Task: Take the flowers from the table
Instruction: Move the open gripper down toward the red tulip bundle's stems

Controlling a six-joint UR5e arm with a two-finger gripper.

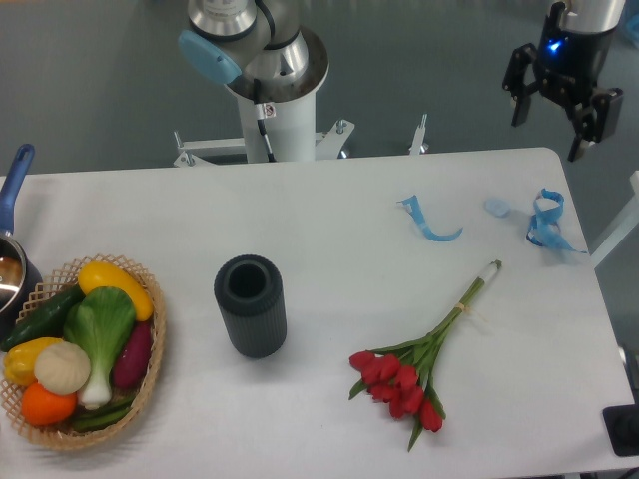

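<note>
Bright, even overhead light, slightly cool cast. White surface [329, 230] well exposed, no clipped glare. Shadows soft and short: a faint one hugging the dark cylinder [251, 305], thin ones under the flowers [409, 374] and the basket [150, 369] at the surface's left edge. Small blue LED glows on the hand [564, 100]. Focus mostly sharp; fine detail slightly soft, low resolution. Floor behind reads darker grey.
</note>
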